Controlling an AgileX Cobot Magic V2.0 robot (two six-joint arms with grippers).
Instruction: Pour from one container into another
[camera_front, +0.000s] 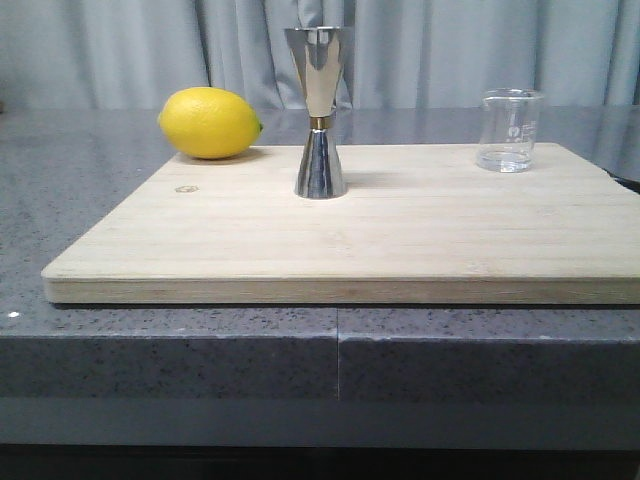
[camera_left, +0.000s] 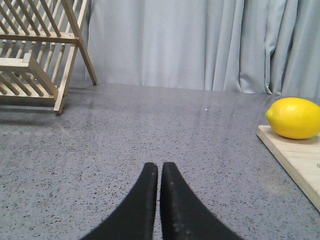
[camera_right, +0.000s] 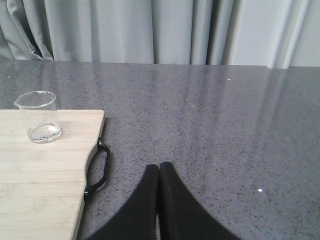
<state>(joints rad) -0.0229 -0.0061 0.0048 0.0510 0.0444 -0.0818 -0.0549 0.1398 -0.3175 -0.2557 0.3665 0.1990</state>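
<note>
On the board: jigger; beaker (white markings, unreadable).

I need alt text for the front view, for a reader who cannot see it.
A steel jigger stands upright mid-way along a wooden cutting board on a grey counter. A clear glass beaker stands at the board's back right, a lemon at its back left.
</note>
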